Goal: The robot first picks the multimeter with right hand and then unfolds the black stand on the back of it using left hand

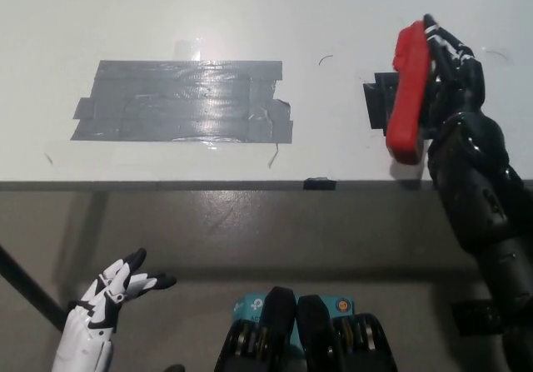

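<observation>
A black right hand (441, 81) is gripping a red multimeter (407, 89) over the right side of a white table (250, 14), its fingers wrapping the far side of the casing. The meter is showing edge-on to the head camera, a long narrow red slab running from upper right down to lower left, its lower end hanging near the table's front edge. No brand, label or dial marking is readable on it from this angle, and neither its face nor its back stand is showing. Behind it, a small black tape square (379, 106) is lying on the tabletop, partly covered by the meter and hand. Whether the meter's lower end is touching the table is hard to tell from this steep view.

A broad patch of grey tape (183, 101) is sitting well to the left on the table, its surface glinting, with no writing on it.

The white left hand (112, 293) is resting low at the lower left, below the table edge and over the floor, holding nothing, its dark-tipped fingers spreading apart.
</observation>
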Motion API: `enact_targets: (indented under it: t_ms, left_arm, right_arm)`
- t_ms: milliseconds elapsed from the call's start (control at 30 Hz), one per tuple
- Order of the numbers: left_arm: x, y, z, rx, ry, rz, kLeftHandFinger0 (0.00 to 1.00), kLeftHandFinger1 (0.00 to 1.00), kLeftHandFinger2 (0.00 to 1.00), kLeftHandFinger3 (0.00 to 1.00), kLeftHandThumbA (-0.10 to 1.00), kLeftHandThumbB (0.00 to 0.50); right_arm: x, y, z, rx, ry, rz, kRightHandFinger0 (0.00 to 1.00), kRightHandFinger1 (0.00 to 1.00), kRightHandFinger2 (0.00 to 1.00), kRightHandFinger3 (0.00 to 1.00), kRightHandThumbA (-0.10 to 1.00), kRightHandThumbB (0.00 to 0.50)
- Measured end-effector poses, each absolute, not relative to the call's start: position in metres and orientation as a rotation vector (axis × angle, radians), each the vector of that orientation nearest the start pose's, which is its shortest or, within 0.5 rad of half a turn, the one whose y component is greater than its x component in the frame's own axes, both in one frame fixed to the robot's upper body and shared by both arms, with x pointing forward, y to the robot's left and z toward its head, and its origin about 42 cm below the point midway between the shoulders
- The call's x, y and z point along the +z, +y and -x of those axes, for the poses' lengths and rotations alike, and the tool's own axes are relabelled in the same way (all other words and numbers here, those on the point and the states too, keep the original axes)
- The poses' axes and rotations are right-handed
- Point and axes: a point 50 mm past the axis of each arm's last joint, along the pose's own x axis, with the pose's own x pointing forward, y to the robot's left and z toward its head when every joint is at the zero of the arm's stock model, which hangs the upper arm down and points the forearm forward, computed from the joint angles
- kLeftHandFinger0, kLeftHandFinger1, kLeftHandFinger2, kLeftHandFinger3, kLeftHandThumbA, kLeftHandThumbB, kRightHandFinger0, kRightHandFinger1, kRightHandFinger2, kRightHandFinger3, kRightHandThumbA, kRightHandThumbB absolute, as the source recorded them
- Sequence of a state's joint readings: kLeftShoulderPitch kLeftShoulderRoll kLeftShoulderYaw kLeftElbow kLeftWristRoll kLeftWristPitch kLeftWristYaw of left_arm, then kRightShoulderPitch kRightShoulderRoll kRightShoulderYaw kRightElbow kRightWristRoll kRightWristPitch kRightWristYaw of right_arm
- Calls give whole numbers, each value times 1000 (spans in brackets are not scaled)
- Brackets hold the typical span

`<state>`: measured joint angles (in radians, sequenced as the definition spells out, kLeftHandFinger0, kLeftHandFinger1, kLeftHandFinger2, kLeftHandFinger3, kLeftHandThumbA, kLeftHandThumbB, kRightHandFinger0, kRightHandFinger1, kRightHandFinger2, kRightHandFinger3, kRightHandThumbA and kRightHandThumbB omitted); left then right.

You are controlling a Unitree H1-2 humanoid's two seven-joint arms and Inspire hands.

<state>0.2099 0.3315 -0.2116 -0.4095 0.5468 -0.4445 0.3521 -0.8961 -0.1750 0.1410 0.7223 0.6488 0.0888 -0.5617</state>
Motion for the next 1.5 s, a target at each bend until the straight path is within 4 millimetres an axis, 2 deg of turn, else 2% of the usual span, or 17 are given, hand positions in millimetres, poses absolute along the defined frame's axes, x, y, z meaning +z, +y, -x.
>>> enact_targets:
  t_ms: [333, 467, 500, 567, 633, 667, 700, 733, 767, 800, 833, 867, 1000, 1167, 1333, 1433, 1500]
  left_arm:
    - [184, 238, -189, -55, -762, -624, 863, 665, 632, 1000, 864, 139]
    - [184, 238, -189, -59, -760, -625, 852, 649, 619, 1000, 852, 154]
    - [184, 238, -189, -60, -760, -626, 842, 647, 620, 1000, 852, 156]
    - [184, 238, -190, -60, -758, -624, 837, 645, 619, 1000, 855, 155]
    - [185, 238, -190, -59, -758, -621, 850, 639, 611, 1000, 872, 157]
    - [185, 238, -190, -59, -759, -620, 848, 638, 613, 1000, 888, 162]
    - [185, 239, -191, -58, -759, -619, 845, 637, 613, 1000, 894, 163]
    - [186, 239, -191, -57, -761, -618, 848, 641, 615, 1000, 899, 168]
    - [186, 239, -191, -56, -761, -618, 850, 642, 616, 1000, 901, 168]
    - [186, 239, -192, -54, -762, -618, 850, 642, 615, 1000, 900, 168]
    - [186, 239, -192, -54, -762, -617, 856, 643, 613, 1000, 885, 165]
    - [186, 239, -192, -54, -763, -616, 858, 643, 613, 1000, 887, 167]
    - [188, 239, -194, -52, -769, -612, 867, 643, 616, 1000, 919, 167]
    - [190, 239, -198, -50, -782, -610, 889, 658, 623, 1000, 938, 167]
    - [191, 239, -201, -46, -787, -606, 927, 679, 635, 1000, 918, 167]
    - [192, 241, -203, -42, -786, -606, 930, 690, 657, 1000, 908, 171]
    - [192, 241, -205, -40, -787, -607, 950, 719, 686, 1000, 914, 186]
  right_arm:
    - [259, -195, -549, -314, 30, -32, 27, 372, 791, 840, -100, 137]
    - [270, -192, -555, -310, -23, 67, 0, 155, 648, 839, -100, 137]
    - [272, -191, -556, -308, -36, 91, 0, 163, 656, 845, -100, 133]
    - [276, -190, -558, -302, -63, 158, 0, 118, 561, 834, -100, 145]
    - [279, -188, -559, -293, -87, 216, 0, 222, 666, 881, -100, 120]
    - [279, -188, -560, -287, -96, 248, 83, 396, 833, 939, -33, 158]
    - [278, -187, -560, -278, -100, 284, 392, 738, 1000, 1000, 188, 278]
    - [276, -187, -561, -259, -102, 342, 881, 1000, 1000, 1000, 370, 405]
    - [275, -187, -561, -248, -100, 367, 1000, 1000, 1000, 1000, 381, 366]
    - [271, -187, -561, -215, -88, 425, 1000, 1000, 1000, 1000, 429, 445]
    - [266, -188, -562, -190, -71, 465, 1000, 1000, 1000, 1000, 411, 498]
    - [263, -187, -561, -174, -60, 491, 1000, 1000, 1000, 1000, 390, 500]
    - [241, -187, -560, -73, 8, 649, 1000, 1000, 1000, 1000, 511, 500]
    - [222, -186, -558, 37, 76, 804, 1000, 1000, 1000, 1000, 513, 500]
    - [233, -192, -565, 109, 91, 927, 1000, 1000, 1000, 1000, 539, 500]
    - [242, -196, -569, 145, 98, 978, 1000, 1000, 1000, 1000, 628, 494]
    - [251, -199, -573, 170, 101, 1006, 1000, 1000, 1000, 1000, 587, 469]
